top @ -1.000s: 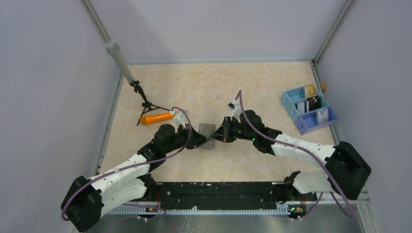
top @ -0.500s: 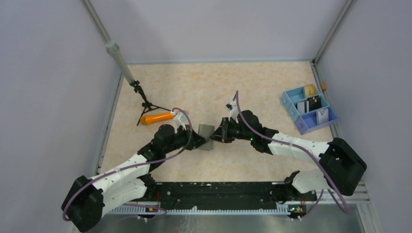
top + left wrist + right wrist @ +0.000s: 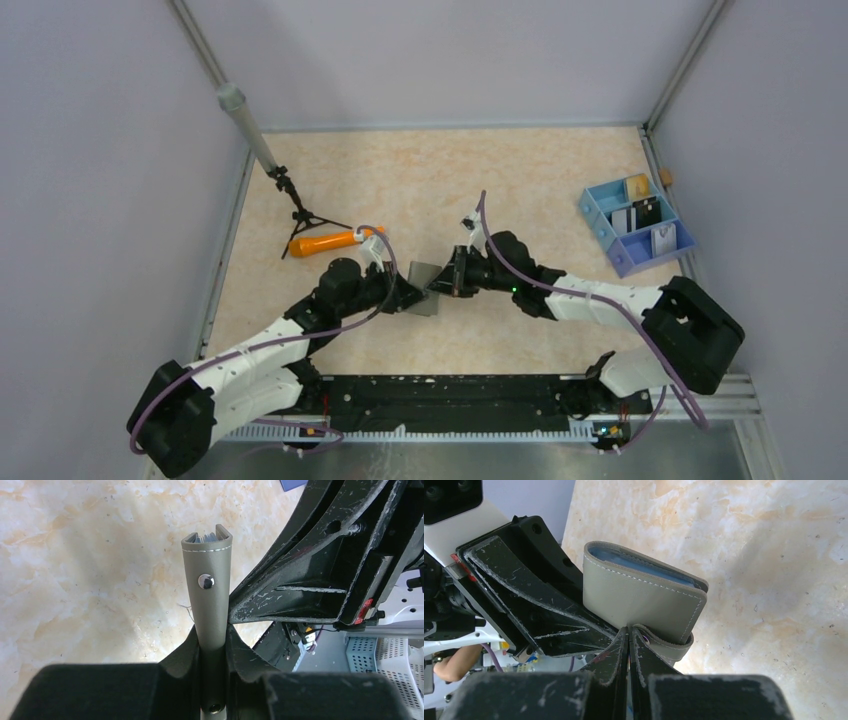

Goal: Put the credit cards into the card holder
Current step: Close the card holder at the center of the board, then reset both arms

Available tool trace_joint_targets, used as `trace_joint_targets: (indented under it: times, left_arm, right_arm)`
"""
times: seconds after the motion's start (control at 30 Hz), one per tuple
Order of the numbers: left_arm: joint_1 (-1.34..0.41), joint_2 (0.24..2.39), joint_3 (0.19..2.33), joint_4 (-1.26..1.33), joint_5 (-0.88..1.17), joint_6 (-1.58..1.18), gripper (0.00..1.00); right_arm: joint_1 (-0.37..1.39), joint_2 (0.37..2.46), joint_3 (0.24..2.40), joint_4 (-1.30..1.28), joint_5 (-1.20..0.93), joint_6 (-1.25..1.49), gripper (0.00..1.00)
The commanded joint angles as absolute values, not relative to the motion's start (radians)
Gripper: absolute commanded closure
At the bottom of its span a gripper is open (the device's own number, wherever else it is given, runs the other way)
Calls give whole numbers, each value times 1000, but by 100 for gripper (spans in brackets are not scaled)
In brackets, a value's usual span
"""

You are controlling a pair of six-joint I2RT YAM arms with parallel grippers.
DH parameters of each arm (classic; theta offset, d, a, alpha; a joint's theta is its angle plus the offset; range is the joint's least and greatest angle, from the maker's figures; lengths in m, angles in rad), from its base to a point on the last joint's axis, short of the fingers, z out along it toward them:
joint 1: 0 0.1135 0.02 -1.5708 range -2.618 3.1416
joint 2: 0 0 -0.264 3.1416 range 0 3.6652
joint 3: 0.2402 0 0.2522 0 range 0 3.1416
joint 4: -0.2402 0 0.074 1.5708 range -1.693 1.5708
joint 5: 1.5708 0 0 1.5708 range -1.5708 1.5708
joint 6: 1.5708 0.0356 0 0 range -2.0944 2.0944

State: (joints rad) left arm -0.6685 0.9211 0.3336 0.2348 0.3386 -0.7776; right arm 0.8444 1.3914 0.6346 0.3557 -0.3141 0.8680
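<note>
Holder (image 3: 428, 283) sits between the two hands at mid desk (image 3: 520, 180), gripped from both sides. Can't tell if it touches the desk.

Left hand (image 3: 212, 636): fingers (image 3: 182, 652) clamped on the holder's two broad faces and pinching its near end. In this wrist view the holder (image 3: 210, 600) is edge-on. Its long axis runs straight out ahead of the fingers, about in line with them. The far end is the open edge, a U shape with pale lining between the grey covers. A metal snap (image 3: 205, 581) sits on the narrow side facing the camera. White stitch line near the far tip.

Right hand (image 3: 629, 636): fingers (image 3: 611, 655) almost pressed together, nipping the holder's strap (image 3: 669, 647). The strap curls off the lower corner closest to this hand. The holder (image 3: 639, 597) is folded shut just ahead of the fingertips, one broad grey face toward this hand. Its long side slopes down to the right and blue lining shows along the top edge. The left hand (image 3: 524, 595) sits just behind-left of it and touches it.

From above, the left hand (image 3: 408, 296) and right hand (image 3: 448, 284) face each other tip to tip, with only the holder between them.

Cards (image 3: 622, 219), black and white, stand in a blue tray (image 3: 598, 222) well off to the right hand's outer side. Any print on them is too small to read. No readable brand on the holder.

An orange stick (image 3: 322, 242) lies near the left hand on its far-left side. A small tripod (image 3: 300, 215) stands just past it.
</note>
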Motion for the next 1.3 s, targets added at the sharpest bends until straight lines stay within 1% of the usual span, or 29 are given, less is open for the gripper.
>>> trace_joint_targets:
  times: [0.0,0.1,0.17,0.23,0.37,0.43,0.47,0.53,0.63,0.67,0.77,0.8,0.87,0.97,1.0,1.03,1.13,1.23,1.27]
  left_arm:
    - [-708,891,400,421,476,-793,100]
    - [-706,902,419,256,335,-789,100]
    - [-703,919,418,217,287,-798,100]
    - [-701,948,418,208,278,-810,100]
    - [-700,1023,432,207,295,-824,100]
    - [-699,1058,435,220,296,-823,100]
    - [-697,1077,439,222,295,-819,100]
    - [-695,1121,451,227,293,-808,97]
    - [-687,1200,469,252,290,-786,86]
    - [-684,1235,472,264,286,-779,80]
    - [-667,1298,468,306,261,-752,52]
    - [-653,1316,470,304,250,-741,40]
    - [-618,1334,476,280,234,-730,24]
    - [-548,1301,474,222,216,-720,5]
    - [-524,1272,473,195,206,-713,2]
    - [-499,1240,474,159,191,-702,1]
    - [-432,1106,514,-4,112,-658,1]
    - [-349,1002,599,-223,16,-626,1]
    - [-320,969,625,-275,-62,-610,1]
  right_arm:
    - [844,1407,645,263,-171,806,100]
    - [829,1344,677,182,-162,781,100]
    - [819,1298,699,128,-144,762,100]
    - [808,1258,720,73,-131,744,93]
    - [778,1197,745,4,-107,711,85]
    - [759,1179,743,-55,-86,699,78]
    - [750,1172,741,-70,-72,690,73]
    - [727,1161,731,-94,-53,674,62]
    - [678,1147,708,-116,-50,653,52]
    - [662,1137,700,-124,-48,643,49]
    - [613,1108,684,-154,-27,611,40]
    - [594,1098,681,-165,-23,603,38]
    - [553,1079,675,-188,-22,582,37]
    - [487,1046,672,-235,-10,559,36]
    - [473,1032,673,-252,-5,551,36]
    - [462,1017,674,-269,27,544,35]
    - [453,952,672,-307,120,521,35]
    - [453,877,676,-342,229,499,34]
    - [453,852,678,-348,261,488,34]
